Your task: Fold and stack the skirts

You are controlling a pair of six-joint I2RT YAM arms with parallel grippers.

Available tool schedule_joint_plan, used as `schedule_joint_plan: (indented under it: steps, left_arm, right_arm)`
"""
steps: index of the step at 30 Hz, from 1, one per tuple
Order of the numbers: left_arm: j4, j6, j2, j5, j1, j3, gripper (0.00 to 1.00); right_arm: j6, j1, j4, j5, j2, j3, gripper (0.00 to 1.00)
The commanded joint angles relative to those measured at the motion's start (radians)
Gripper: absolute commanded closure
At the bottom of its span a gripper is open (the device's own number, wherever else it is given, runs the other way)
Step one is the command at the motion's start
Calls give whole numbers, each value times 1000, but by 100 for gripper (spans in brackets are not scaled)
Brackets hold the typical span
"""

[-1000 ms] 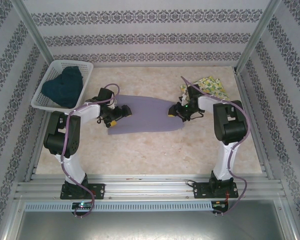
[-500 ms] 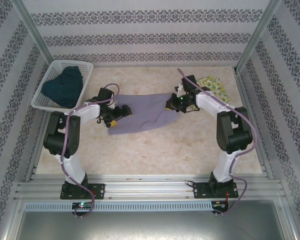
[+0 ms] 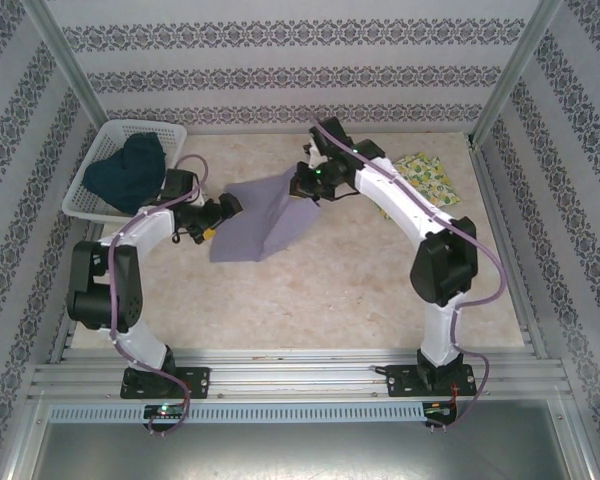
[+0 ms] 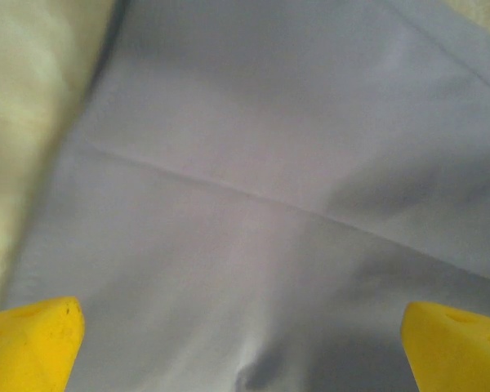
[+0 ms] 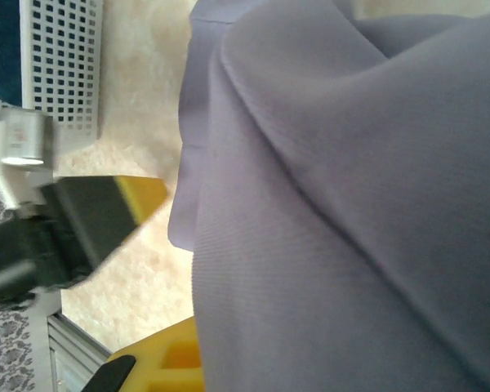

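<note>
I'm looking at a pale, marbled cream bench (image 3: 310,290), boxed in on the left, right and far sides by white walls (image 3: 300,70) banded with dark floral pattern. Aluminium posts (image 3: 65,60) rise at the far corners. Slotted aluminium rails (image 3: 300,372) run along the near edge, with grey sheet metal (image 3: 300,450) nearer still. The light is soft and even.

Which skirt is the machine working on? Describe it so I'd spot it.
Look at the middle of the pale table, between the two arms. The grey skirt lies there, one edge pinched up by the right fingers. It is plain and pale, unlike the teal skirt in the basket and the printed yellow skirt.
</note>
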Motion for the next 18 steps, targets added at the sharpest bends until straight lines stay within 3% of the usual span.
schedule_joint_plan:
  steps: [1, 5, 9, 14, 18]
  left_arm:
    - [192, -107, 51, 138, -13, -69, 0]
    - [175, -98, 43, 116, -23, -79, 0]
    - [118, -66, 35, 103, -34, -87, 0]
    - [74, -67, 51, 120, -104, -94, 0]
    - [92, -112, 44, 133, -153, -125, 0]
  right_arm:
    - [-15, 37, -108, 76, 94, 86, 100]
    - [-40, 2, -125, 133, 107, 8, 100]
    - [-70, -79, -121, 164, 8, -142, 100]
    - [-137, -203, -113, 177, -129, -373, 100]
    - [-203, -299, -35, 160, -139, -497, 100]
